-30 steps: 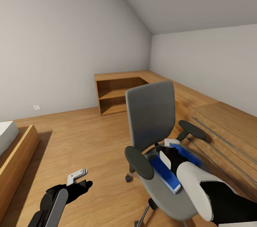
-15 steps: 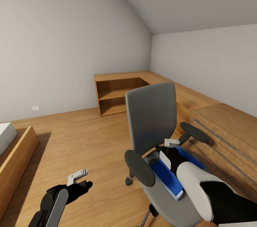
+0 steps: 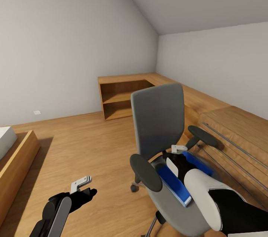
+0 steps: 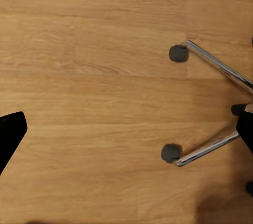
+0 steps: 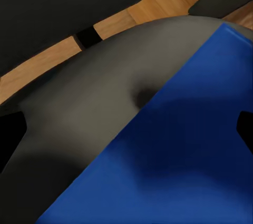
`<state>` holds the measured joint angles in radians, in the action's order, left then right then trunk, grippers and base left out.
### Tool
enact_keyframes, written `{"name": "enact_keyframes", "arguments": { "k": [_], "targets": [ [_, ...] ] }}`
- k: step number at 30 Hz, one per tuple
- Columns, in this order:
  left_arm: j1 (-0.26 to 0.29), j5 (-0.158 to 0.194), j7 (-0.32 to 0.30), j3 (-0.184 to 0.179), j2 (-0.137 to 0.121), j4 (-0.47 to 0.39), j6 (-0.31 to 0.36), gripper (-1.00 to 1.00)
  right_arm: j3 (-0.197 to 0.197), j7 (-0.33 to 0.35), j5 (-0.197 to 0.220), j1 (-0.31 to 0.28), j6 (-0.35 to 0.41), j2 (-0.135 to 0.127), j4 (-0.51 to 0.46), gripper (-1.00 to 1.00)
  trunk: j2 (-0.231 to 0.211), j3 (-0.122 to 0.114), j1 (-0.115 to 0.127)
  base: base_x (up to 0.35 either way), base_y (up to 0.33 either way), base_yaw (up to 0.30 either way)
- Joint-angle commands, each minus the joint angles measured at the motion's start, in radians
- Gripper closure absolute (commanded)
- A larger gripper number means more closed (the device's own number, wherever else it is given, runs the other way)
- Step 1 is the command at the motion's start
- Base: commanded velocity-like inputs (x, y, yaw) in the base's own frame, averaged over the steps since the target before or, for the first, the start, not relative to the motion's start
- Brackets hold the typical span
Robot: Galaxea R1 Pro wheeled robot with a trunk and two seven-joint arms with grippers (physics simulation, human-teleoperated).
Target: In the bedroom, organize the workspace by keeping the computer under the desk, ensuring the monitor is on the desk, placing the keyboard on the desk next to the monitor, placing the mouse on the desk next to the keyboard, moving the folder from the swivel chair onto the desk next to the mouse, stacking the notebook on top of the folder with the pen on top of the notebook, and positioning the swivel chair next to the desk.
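Note:
The grey swivel chair point(image 3: 158, 116) stands on the wood floor at the right of the head view, its back towards the far wall. A bright blue folder point(image 3: 174, 186) lies flat on its seat point(image 3: 175, 207). My right gripper point(image 3: 178, 157) hangs just above the folder, between the armrests. In the right wrist view this gripper point(image 5: 126, 132) is open, its dark fingertips point(image 5: 10, 134) spread wide over the folder point(image 5: 179, 150) and the seat point(image 5: 89, 103). My left gripper point(image 3: 83, 188) is low over the floor left of the chair, open and empty, with the chair's chrome legs and castors point(image 4: 171, 153) below it.
A light oak low cabinet point(image 3: 123, 97) with open shelves stands in the far corner. An oak platform point(image 3: 223, 118) runs along the right wall. A wooden bed frame point(image 3: 18, 159) with a white mattress is at the left edge. Bare floor point(image 3: 82, 144) lies left of the chair.
The whole picture has shifted slightly, so the camera moved a little. The chair and folder sit a touch higher in the picture. Both grippers keep their pose and stay open.

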<state>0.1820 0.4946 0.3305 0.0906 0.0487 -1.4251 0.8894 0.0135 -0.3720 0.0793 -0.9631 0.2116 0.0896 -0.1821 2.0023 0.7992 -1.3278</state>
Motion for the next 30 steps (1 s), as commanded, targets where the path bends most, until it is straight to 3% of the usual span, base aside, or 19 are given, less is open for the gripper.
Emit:
{"name": "enact_keyframes", "arguments": {
  "k": [1, 24, 30],
  "targets": [
    [0.001, 0.011, 0.008, 0.001, 0.001, -0.001, 0.003, -1.0, 0.002, -0.005, 0.008, 0.0, 0.004, 0.0, -0.002, -1.0, 0.008, 0.004, -0.004, 0.0, 0.0, 0.0],
    [0.001, 0.01, 0.008, 0.001, 0.0, -0.002, 0.003, -1.0, 0.003, -0.005, 0.008, 0.0, 0.003, 0.001, -0.002, -1.0, 0.169, 0.076, -0.092, 0.0, 0.0, 0.0],
    [0.001, 0.011, 0.007, 0.001, 0.001, -0.003, 0.004, -1.0, 0.003, -0.006, 0.008, 0.0, 0.004, 0.001, -0.002, -1.0, 0.169, 0.076, -0.092, 0.0, 0.0, 0.0]
  ]
}}
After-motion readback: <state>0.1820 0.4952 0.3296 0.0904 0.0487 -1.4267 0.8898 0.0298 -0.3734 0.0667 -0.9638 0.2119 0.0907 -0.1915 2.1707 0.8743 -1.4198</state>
